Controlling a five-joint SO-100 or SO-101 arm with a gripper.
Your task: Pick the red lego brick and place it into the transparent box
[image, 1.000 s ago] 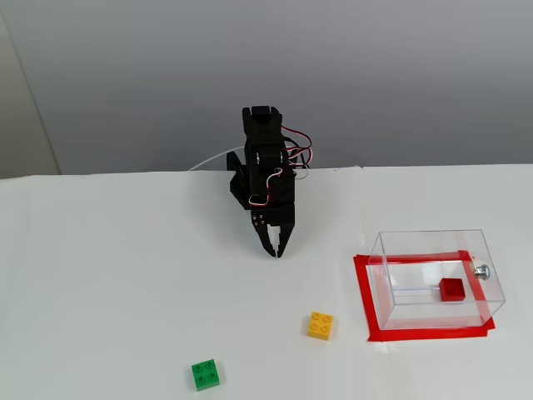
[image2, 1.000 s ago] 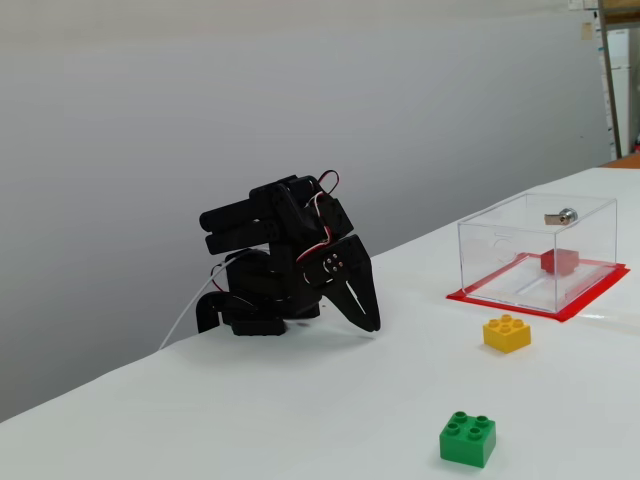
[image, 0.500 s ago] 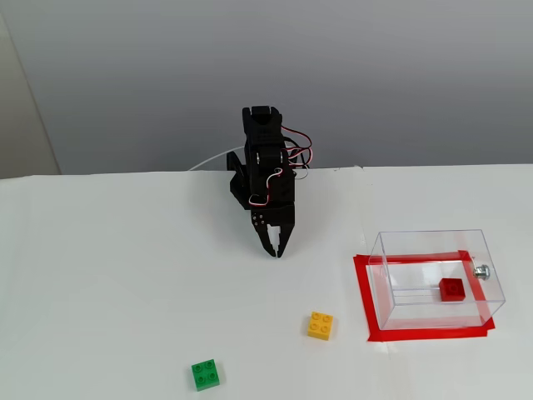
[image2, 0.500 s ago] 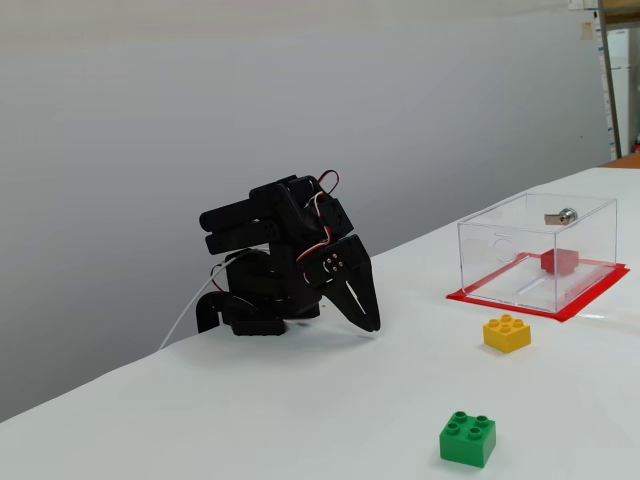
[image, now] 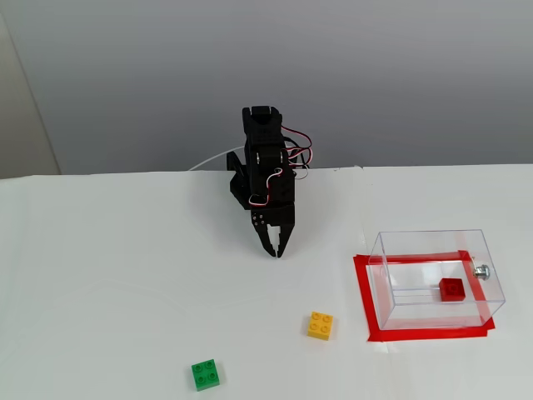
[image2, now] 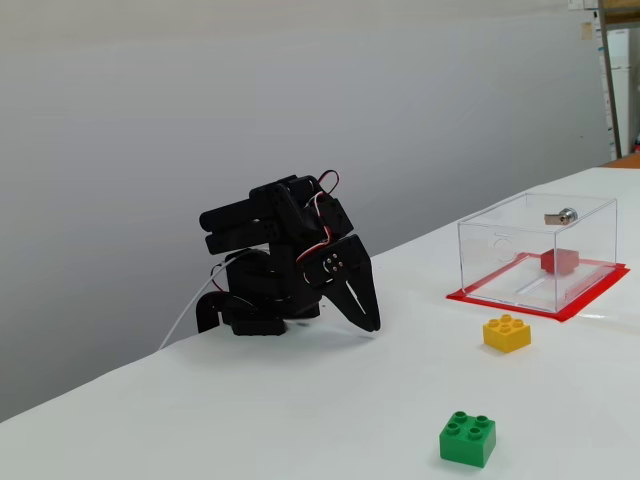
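The red lego brick (image: 452,289) (image2: 559,261) lies inside the transparent box (image: 436,276) (image2: 535,250), toward its right side in a fixed view. The box stands on the white table within a red tape rectangle (image: 364,296) (image2: 500,301) and has a small silver knob (image: 481,270) (image2: 567,214). The black arm is folded down at the back of the table. Its gripper (image: 275,251) (image2: 374,324) points at the tabletop, shut and empty, well to the left of the box in both fixed views.
A yellow brick (image: 321,325) (image2: 506,332) lies just left of the box. A green brick (image: 205,374) (image2: 467,438) sits nearer the front edge. The white table (image: 125,275) runs back to a grey wall.
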